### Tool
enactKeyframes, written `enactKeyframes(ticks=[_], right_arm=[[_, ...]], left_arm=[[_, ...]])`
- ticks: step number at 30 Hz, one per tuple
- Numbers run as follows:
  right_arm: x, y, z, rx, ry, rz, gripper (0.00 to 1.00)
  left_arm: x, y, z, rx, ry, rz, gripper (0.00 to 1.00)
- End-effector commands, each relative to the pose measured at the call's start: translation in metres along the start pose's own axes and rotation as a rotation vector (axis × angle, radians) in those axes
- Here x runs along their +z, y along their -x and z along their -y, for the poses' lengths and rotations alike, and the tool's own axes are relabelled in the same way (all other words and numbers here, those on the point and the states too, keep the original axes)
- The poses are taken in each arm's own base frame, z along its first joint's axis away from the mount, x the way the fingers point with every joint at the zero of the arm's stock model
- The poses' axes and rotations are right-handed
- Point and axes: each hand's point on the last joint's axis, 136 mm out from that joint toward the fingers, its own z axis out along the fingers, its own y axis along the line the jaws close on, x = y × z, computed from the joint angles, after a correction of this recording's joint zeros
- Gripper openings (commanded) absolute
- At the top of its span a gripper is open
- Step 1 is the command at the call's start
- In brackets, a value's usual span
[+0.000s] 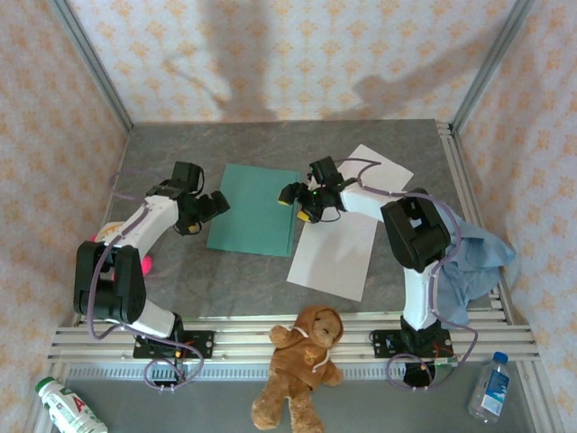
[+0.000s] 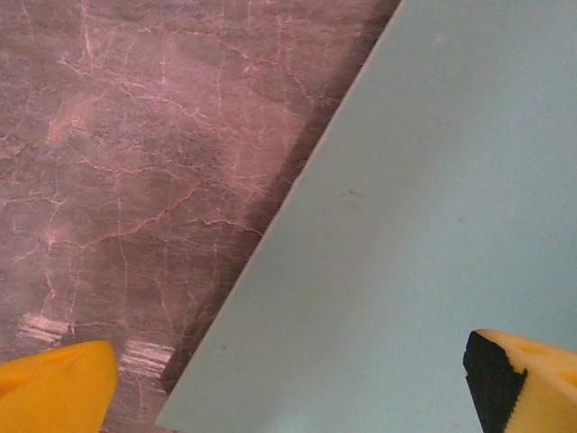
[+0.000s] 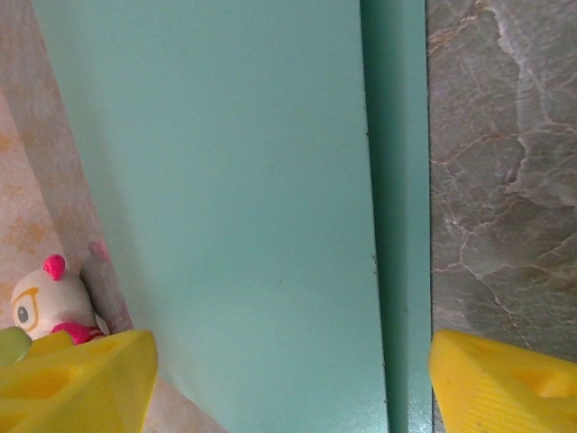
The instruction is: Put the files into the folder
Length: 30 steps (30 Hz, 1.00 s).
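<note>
The step in hand looks like opening the folder (image 1: 252, 212); none of the files (image 1: 347, 248) has gone in yet. The folder lies shut and flat at the middle of the surface (image 1: 270, 137). The files rest just beside it on the right, slanting away toward the far right corner.

The left tool (image 1: 215, 206) sits at the folder's left edge. Its jaws are spread wide, with one yellow fingertip (image 2: 54, 388) over bare stone and the other over the card, pinching nothing. The right tool (image 1: 293, 200) sits at the folder's right edge, also spread and astride that edge, with nothing between its pads.

In the right wrist view the top cover stops a little short of the leaf under it, leaving a narrow step. I judge this to be the free side. The next move therefore calls for a fingertip catching only the upper leaf at that step and lifting it over, while the far side is kept from sliding.

The folder is thin, matte teal-green card, a smooth rectangle with crisp straight edges. The files are plain white, thin and flat; they overlap, so I cannot tell them cleanly apart. The surface is grey stone-patterned with pale veins, and it looks slick enough for card to skid.
</note>
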Motion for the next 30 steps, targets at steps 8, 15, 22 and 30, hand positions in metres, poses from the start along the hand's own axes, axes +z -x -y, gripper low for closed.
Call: enactKeyframes(ticks=[8, 15, 22, 30], right_arm=[[0.013, -0.006, -0.007, -0.057, -0.013, -0.048, 0.66], [0.015, -0.006, -0.001, -0.068, -0.047, -0.044, 0.65], [0.019, -0.008, 0.003, -0.07, -0.061, -0.051, 0.67], [0.027, -0.016, -0.003, -0.095, -0.039, -0.077, 0.67]], left_arm=[[0.026, 0.0, -0.007, 0.012, 0.014, -0.041, 0.87], [0.03, -0.001, -0.007, 0.011, 0.016, -0.049, 0.86], [0.036, -0.004, -0.006, 0.009, 0.005, -0.067, 0.87], [0.046, -0.009, -0.002, 0.008, -0.023, -0.099, 0.84]])
